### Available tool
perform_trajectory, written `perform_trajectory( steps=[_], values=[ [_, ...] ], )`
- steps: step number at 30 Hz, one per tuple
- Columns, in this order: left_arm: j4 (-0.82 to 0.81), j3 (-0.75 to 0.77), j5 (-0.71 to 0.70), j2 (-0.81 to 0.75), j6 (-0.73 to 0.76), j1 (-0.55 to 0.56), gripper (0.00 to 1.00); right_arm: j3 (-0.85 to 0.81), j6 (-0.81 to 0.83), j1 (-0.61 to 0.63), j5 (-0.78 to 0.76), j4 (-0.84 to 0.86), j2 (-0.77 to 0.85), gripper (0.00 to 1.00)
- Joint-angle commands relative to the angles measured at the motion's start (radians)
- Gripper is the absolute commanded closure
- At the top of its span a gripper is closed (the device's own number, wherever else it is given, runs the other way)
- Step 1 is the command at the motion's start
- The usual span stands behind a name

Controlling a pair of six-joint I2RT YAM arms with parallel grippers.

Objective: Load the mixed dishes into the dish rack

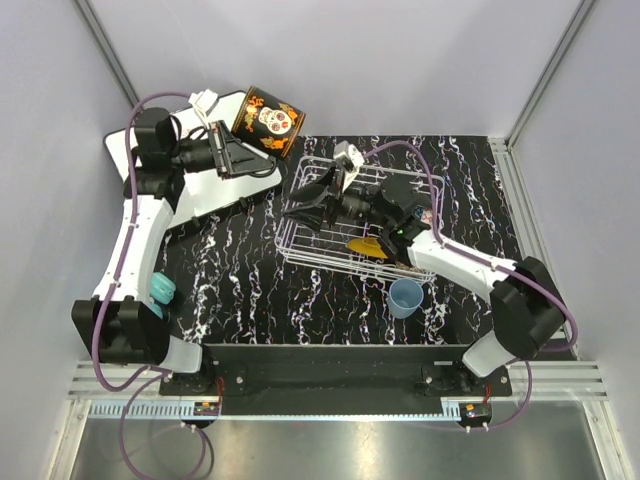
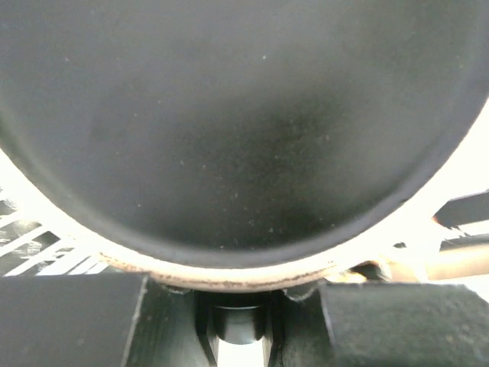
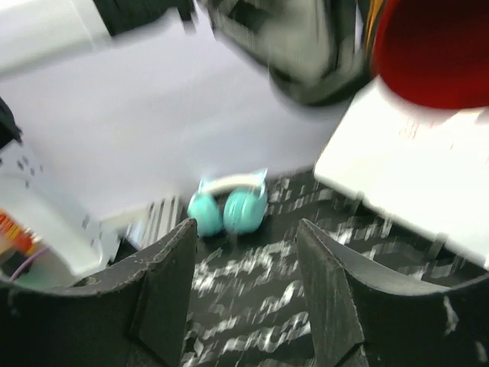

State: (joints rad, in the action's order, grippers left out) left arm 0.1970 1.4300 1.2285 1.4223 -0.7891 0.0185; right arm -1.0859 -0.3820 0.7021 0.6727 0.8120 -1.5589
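Black marbled tabletop from above is bearing the white wire dish rack, a yellow-and-dark plate lying inside, a pale blue cup waiting outside. Left wrist: the left gripper is clamping the black-and-orange face-printed mug; right wrist: the right gripper is gaping, holding nothing.

White-and-black left arm and right arm wore looping purple cables; the right gripper showed matte black, wedge-shaped jaws at frame bottom.
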Motion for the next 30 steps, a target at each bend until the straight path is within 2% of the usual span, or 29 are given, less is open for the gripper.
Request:
perform_trajectory(
  steps=[1,2,4,6,7,9,13,14,18,22,26,30],
  values=[
    [0.122,0.127,-0.139,-0.039,0.334,0.008,1.00,0.067,0.011,-0.024,0.065,-0.128,0.115,0.34],
    [0.192,0.132,-0.188,-0.036,0.378,0.012,1.00,0.079,0.024,-0.029,0.053,-0.155,0.178,0.30],
    [0.263,0.141,-0.253,-0.022,0.515,0.038,1.00,0.116,0.106,-0.030,-0.022,-0.252,0.299,0.28],
    [0.335,0.132,-0.352,-0.013,0.621,0.076,1.00,0.149,0.173,-0.030,-0.137,-0.342,0.387,0.15],
    [0.347,0.126,-0.380,-0.007,0.646,0.092,1.00,0.156,0.195,-0.030,-0.180,-0.374,0.470,0.14],
    [0.363,0.110,-0.455,0.000,0.677,0.124,1.00,0.169,0.250,-0.030,-0.284,-0.474,0.552,0.01],
    [0.380,0.110,-0.650,0.042,0.777,0.205,1.00,0.195,0.272,-0.030,-0.464,-0.603,0.773,0.00],
    [0.380,0.119,-0.679,0.055,0.809,0.237,1.00,0.201,0.258,-0.029,-0.539,-0.641,0.807,0.00],
    [0.381,0.174,-0.742,0.139,0.829,0.276,1.00,0.236,0.223,-0.029,-0.663,-0.727,0.954,0.00],
    [0.384,0.228,-0.753,0.199,0.817,0.279,1.00,0.236,0.151,-0.030,-0.714,-0.804,0.985,0.00],
    [0.401,0.262,-0.742,0.236,0.827,0.279,1.00,0.224,0.086,-0.029,-0.752,-0.954,0.981,0.00],
    [0.409,0.273,-0.767,0.271,0.857,0.281,1.00,0.253,0.068,-0.029,-0.795,-0.990,1.023,0.00]
  ],
)
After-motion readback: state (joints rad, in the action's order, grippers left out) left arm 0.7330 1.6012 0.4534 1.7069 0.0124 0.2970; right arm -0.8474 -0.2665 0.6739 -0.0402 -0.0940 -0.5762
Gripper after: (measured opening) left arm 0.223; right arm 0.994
